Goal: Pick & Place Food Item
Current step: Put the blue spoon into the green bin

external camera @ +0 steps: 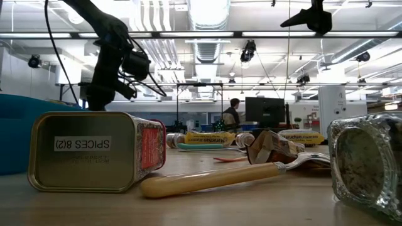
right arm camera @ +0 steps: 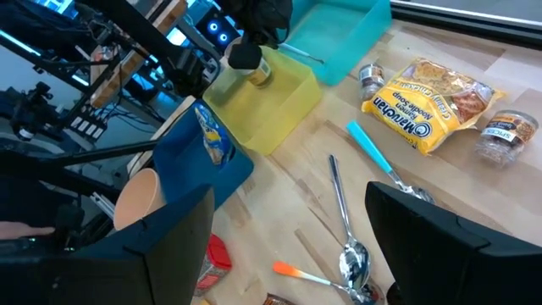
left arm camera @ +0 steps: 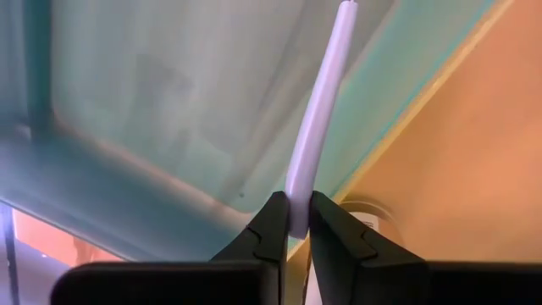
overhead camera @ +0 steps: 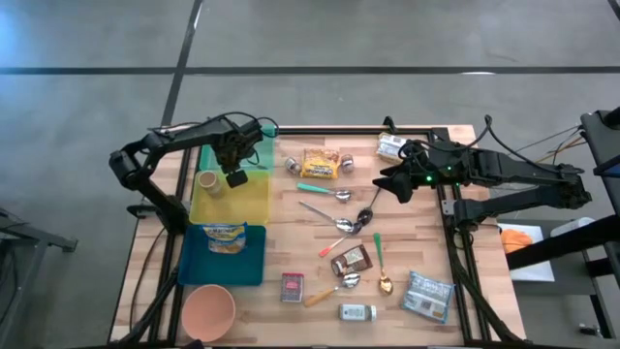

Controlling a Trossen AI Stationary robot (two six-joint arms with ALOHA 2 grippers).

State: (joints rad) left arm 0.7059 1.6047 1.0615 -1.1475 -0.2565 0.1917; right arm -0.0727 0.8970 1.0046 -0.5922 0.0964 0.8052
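Left gripper [left arm camera: 294, 224] sits over the bins at the table's left side, jaws pinched narrow on a thin white handle [left arm camera: 315, 144]; we cannot see the handle's far end, so we log it as a utensil-like stick, not a food item. The handle stands up out of the grip, with the floor of the teal bin [left arm camera: 144, 102] behind it and the yellow bin [overhead camera: 250, 199] just beside. Right gripper [overhead camera: 389, 184] hangs near the spoons [overhead camera: 339, 223] at mid-table, fingers wide apart and holding nothing. We see the food items lying apart from both grippers: a noodle packet [overhead camera: 321, 164] lies on the bare wood right of the bins, and a snack packet [overhead camera: 226, 237] lies inside the blue bin [overhead camera: 205, 264]. Our reading of the step: the left arm is at the placing end of a carry, above the bins and not yet let go. We judge the next move calls for lowering the handle until it is close to the bin floor, opening the jaws fully so the slim stick drops free and does not cling to one pad, then lifting straight up clear of the bin walls. The noodle packet looks like the next pick, and we judge it within the waiting right arm's reach
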